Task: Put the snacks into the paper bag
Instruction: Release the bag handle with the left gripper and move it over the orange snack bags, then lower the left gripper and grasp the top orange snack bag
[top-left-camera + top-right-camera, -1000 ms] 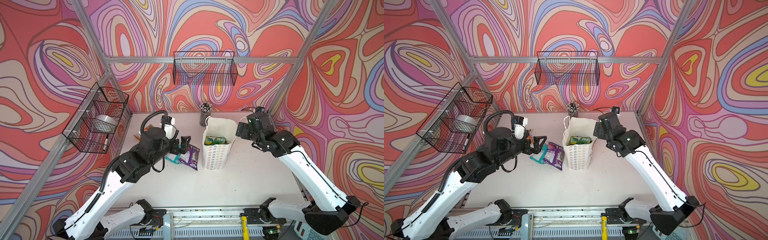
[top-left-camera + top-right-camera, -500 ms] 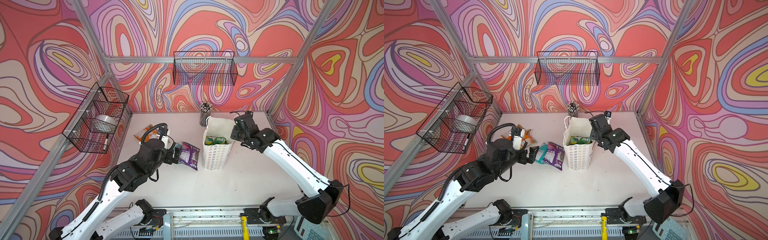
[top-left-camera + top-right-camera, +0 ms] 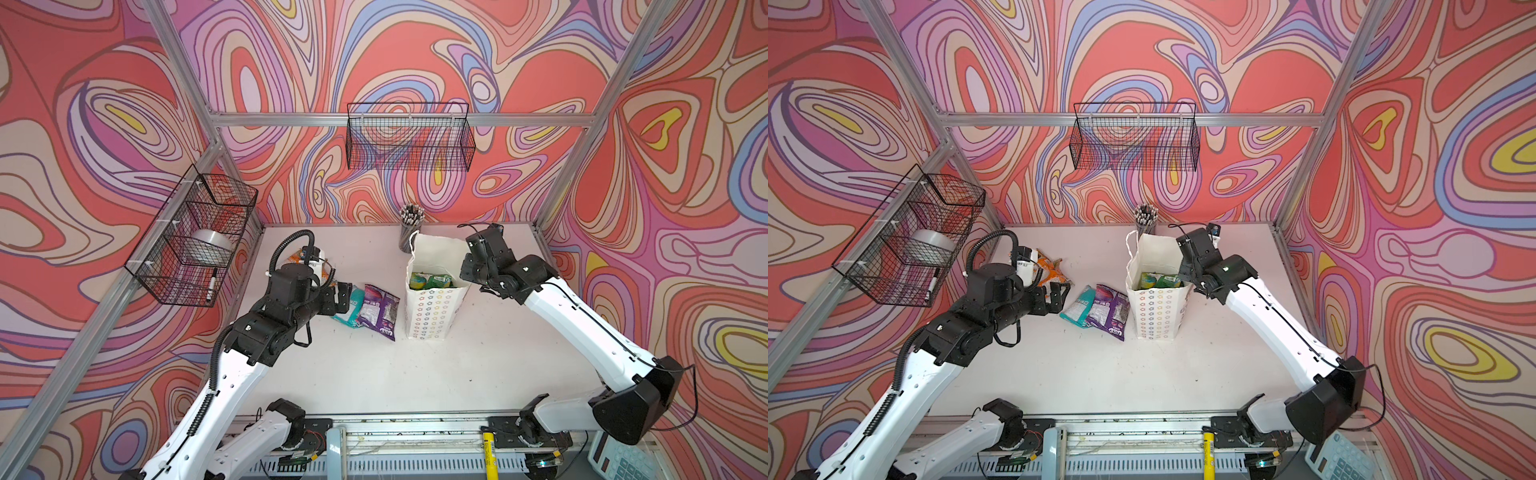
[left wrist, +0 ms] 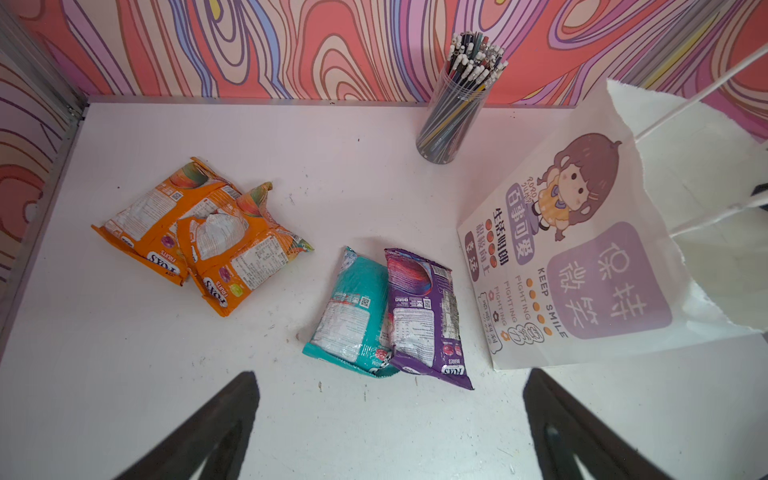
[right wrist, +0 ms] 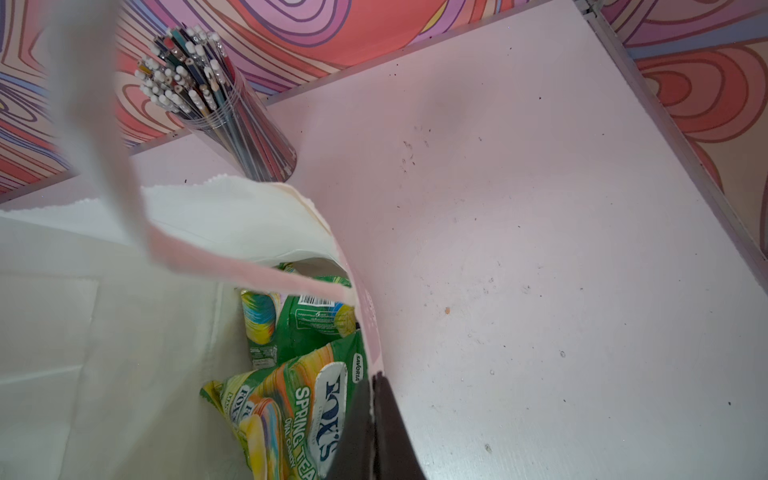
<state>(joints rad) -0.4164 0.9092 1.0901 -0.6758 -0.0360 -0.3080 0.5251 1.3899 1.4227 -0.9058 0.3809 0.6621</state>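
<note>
The right gripper (image 5: 372, 380), pinching the paper bag (image 3: 432, 311) at its right rim, should hold it open; the left gripper (image 4: 392, 374), spread, should straddle the teal pouch (image 4: 353, 307).

Bright, even overhead light; soft shadows on the table (image 3: 374, 374), glare on the pouches (image 4: 216, 249). Close to the wrist lens the bag (image 5: 249, 216) blurs; straight lines bow at the edges.
</note>
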